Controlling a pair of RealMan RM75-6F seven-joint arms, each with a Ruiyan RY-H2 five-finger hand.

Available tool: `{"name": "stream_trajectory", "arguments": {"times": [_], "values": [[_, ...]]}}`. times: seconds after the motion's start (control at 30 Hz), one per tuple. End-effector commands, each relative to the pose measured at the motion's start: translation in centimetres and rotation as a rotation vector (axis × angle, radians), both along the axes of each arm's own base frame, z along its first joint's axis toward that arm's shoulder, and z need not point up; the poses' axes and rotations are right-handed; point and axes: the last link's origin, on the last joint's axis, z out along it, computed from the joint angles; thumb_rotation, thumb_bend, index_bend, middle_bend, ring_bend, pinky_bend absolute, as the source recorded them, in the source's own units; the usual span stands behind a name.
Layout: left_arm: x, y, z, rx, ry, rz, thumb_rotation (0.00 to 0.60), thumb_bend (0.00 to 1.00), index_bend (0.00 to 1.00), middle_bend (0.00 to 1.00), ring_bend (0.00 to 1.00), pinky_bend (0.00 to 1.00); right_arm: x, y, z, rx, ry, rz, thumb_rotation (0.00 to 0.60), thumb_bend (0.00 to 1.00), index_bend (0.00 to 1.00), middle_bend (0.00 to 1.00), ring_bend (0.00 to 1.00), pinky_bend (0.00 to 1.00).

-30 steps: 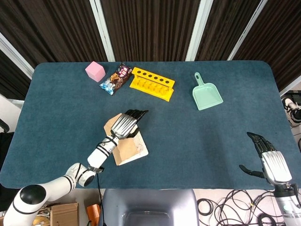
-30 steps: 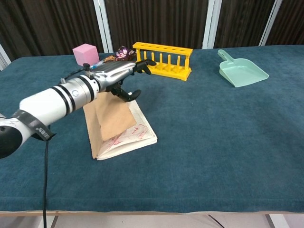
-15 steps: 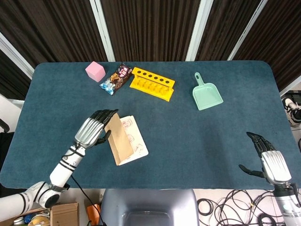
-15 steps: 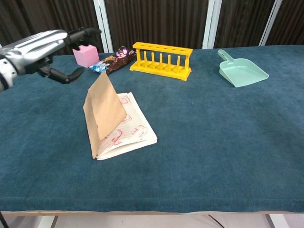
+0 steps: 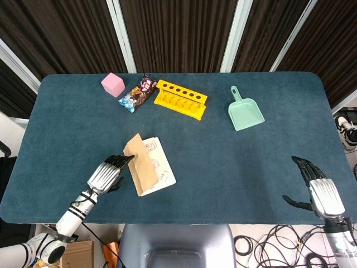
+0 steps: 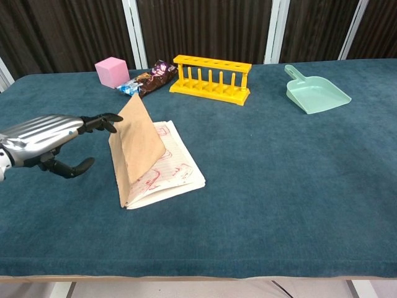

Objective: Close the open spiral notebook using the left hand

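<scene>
The spiral notebook [image 5: 150,167] [image 6: 162,166] lies on the table's near left part, its white written pages flat. Its brown cover [image 6: 135,144] stands half raised, leaning over the pages. My left hand [image 5: 106,175] [image 6: 46,138] hovers just left of the cover, fingers stretched toward it and apart, holding nothing; whether the fingertips touch the cover's edge I cannot tell. My right hand [image 5: 319,188] is far off at the near right edge, empty with fingers spread.
Along the far side stand a pink cube [image 5: 113,85], a snack packet [image 5: 138,93], a yellow tube rack [image 5: 180,99] and a green dustpan [image 5: 245,112]. The blue cloth table [image 5: 234,167] stretches bare between notebook and right hand.
My left hand left the top of the cover, swung out to the left and came down beside it. The cover rose from its pressed-down lean and stands half open. The right hand stayed put.
</scene>
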Motion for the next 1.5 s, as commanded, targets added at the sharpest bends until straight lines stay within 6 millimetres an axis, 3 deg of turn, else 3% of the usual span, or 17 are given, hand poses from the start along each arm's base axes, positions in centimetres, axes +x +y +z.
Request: {"name": "stream_trajectory", "arguments": {"times": [0.03, 0.43, 1.13, 1.33, 1.5], "values": [[0.1, -0.4, -1.5, -0.065, 0.015, 0.003, 0.6, 0.55, 0.08, 0.18, 0.14, 0.19, 0.0, 0.0, 0.0, 0.0, 0.0, 0.0, 0.6, 0.0, 0.05, 0.11, 0.09, 0.23], [3.8, 0.2, -4.1, -0.103, 0.011, -0.093, 0.6, 0.55, 0.08, 0.18, 0.12, 0.19, -0.3, 0.1, 0.2, -0.006, -0.005, -0.009, 0.6, 0.0, 0.05, 0.1, 0.09, 0.23], [4.7, 2.0, -6.6, -0.221, 0.012, -0.018, 0.6, 0.56, 0.08, 0.19, 0.15, 0.18, -0.7, 0.4, 0.2, -0.011, -0.011, -0.014, 0.6, 0.0, 0.05, 0.11, 0.09, 0.23], [4.7, 2.0, -5.7, -0.195, -0.021, -0.025, 0.6, 0.56, 0.07, 0.18, 0.15, 0.18, -0.8, 0.5, 0.3, -0.014, -0.011, -0.015, 0.6, 0.0, 0.05, 0.1, 0.09, 0.23], [4.6, 1.4, -1.7, -0.075, -0.098, -0.07, 0.6, 0.55, 0.07, 0.18, 0.15, 0.17, -0.8, 0.5, 0.4, -0.017, -0.009, -0.017, 0.6, 0.0, 0.05, 0.1, 0.09, 0.23]]}}
